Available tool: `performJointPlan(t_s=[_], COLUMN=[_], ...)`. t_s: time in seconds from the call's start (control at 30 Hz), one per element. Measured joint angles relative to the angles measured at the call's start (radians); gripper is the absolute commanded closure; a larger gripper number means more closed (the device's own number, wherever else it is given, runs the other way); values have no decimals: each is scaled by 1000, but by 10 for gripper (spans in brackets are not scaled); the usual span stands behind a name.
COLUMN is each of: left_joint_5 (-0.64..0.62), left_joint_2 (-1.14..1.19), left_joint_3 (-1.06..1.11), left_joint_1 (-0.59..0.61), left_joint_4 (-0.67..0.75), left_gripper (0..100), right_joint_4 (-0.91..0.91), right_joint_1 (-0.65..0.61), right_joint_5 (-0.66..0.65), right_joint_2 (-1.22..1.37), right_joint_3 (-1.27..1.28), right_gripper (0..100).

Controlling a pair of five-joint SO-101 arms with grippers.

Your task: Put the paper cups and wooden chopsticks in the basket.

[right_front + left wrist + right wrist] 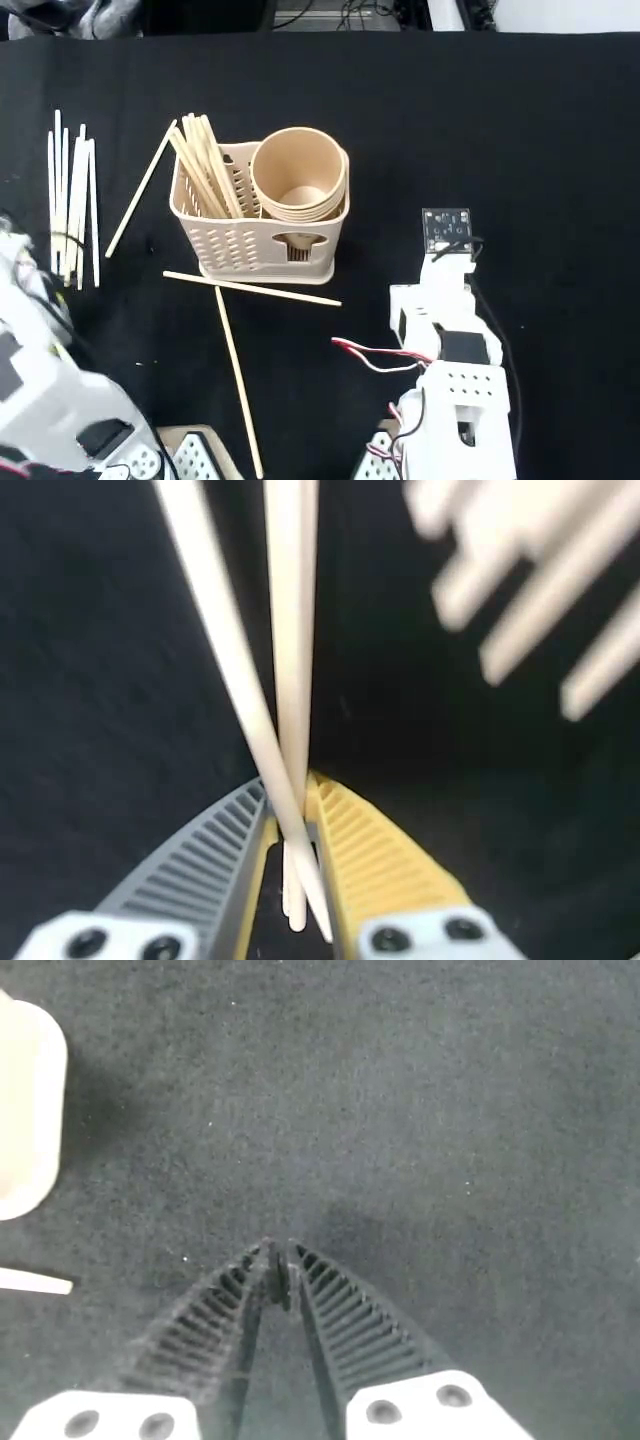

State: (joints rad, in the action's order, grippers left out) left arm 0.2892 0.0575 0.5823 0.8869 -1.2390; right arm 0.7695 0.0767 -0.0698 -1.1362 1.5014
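A beige slotted basket (255, 245) stands mid-table holding stacked paper cups (299, 175) and several wooden chopsticks (205, 165). A bundle of loose chopsticks (72, 200) lies at the far left of the table. My left gripper (290, 785) is shut on two or three of these chopsticks (288, 660), which run out from between its grey and yellow fingers; in the high view it sits at the bundle's near end (60, 248). My right gripper (275, 1260) is shut and empty, low over the black cloth to the right of the basket (25, 1110).
One chopstick (140, 190) lies slanted left of the basket. Two more cross in front of it, one flat (250, 288) and one running toward the table's near edge (238, 380). The right arm's body (450, 390) stands at the near right. Black cloth covers the table.
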Motion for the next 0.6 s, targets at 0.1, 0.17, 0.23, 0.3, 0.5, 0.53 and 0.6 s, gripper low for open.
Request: performJointPlan(t_s=[0.1,0.17,0.23,0.3,0.5,0.53,0.6], left_joint_5=[43,66,78,83,74,57,17], left_joint_2=[-189,-292,-361,-399,-427,-427,-427], left_joint_3=[203,296,353,384,376,358,304], left_joint_1=[0,0,0,0,40,63,118], left_joint_4=[63,83,77,89,87,86,94], left_gripper=[918,828,745,693,686,686,686], right_joint_4=[0,0,0,0,0,0,0], right_joint_1=[0,0,0,0,0,0,0], right_joint_5=[0,0,0,0,0,0,0], right_joint_2=[0,0,0,0,0,0,0], right_joint_3=[0,0,0,0,0,0,0], right_gripper=[983,983,983,983,983,983,983])
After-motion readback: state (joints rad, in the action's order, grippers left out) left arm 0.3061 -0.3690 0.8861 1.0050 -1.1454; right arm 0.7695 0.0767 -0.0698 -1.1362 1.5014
